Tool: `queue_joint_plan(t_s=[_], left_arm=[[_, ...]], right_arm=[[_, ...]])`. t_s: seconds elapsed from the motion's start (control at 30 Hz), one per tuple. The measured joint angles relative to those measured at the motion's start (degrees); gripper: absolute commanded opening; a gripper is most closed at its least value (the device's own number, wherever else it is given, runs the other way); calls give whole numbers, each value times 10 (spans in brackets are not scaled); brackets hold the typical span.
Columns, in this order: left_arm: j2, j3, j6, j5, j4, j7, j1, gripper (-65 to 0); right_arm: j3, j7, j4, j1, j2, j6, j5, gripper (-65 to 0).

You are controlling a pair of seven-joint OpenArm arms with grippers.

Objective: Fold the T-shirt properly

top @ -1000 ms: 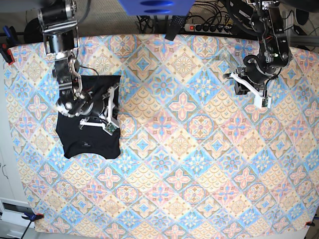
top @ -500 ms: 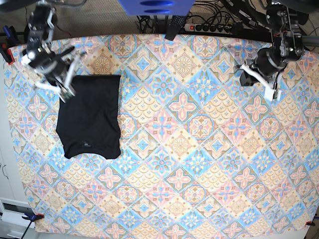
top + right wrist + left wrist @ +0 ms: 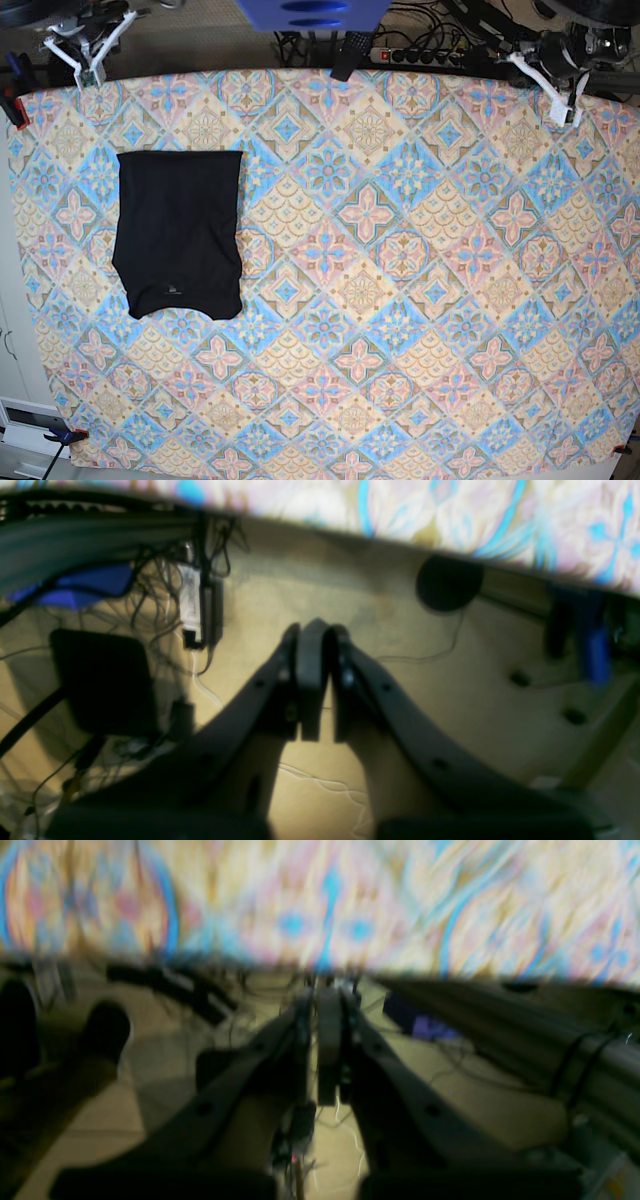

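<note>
Black shirt [image 3: 179, 232] lies folded into a rectangle on the patterned cloth [image 3: 400, 300], well apart from both grippers and touched by neither. Right gripper [image 3: 88, 52] hangs past the cloth's far edge, jaws together and empty, the shirt nearer it. Left gripper [image 3: 555, 80] sits at the far corner, jaws together, nothing between them.

The T-shirt [image 3: 178, 232] lies flat on the tablecloth [image 3: 400, 300], near its left side in the base view. The right gripper [image 3: 85, 62] is behind the shirt, at the far edge. The left gripper [image 3: 560, 90] is far off at the far right corner. A power strip [image 3: 420, 55] lies behind the cloth.
</note>
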Motion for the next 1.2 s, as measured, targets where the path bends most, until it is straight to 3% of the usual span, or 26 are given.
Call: queue_joint_plan(t_s=[0.17, 0.37, 0.5, 0.57, 0.63, 0.77, 1.0, 1.2], left_arm=[[0, 2, -1, -1, -22, -14, 43, -643], [0, 66, -1, 63, -142, -126, 46, -643], [-2, 144, 1, 113, -250, -244, 29, -643], [-2, 196, -1, 137, -310, -275, 5, -643], [3, 249, -1, 155, -371, -314, -29, -643], [14, 318, 0, 167, -478, -356, -92, -643], [45, 419, 5, 195, -650, -460, -181, -642], [81, 488, 6, 207, -782, -545, -242, -640]], right_arm=[[1, -7, -21, -36, -10, 3, -2, -620], [1, 17, -147, -33, -11, 0, -8, -620], [0, 113, -271, -30, -7, 1, 4, -620], [-2, 132, -336, -13, -4, 0, -9, -620], [-17, 158, -404, 17, -3, -2, -74, -620], [-23, 276, -532, 82, -9, 0, -172, -620], [-25, 396, -749, 158, -4, -5, -181, -620], [-25, 462, -854, 211, 9, -7, -181, -619]])
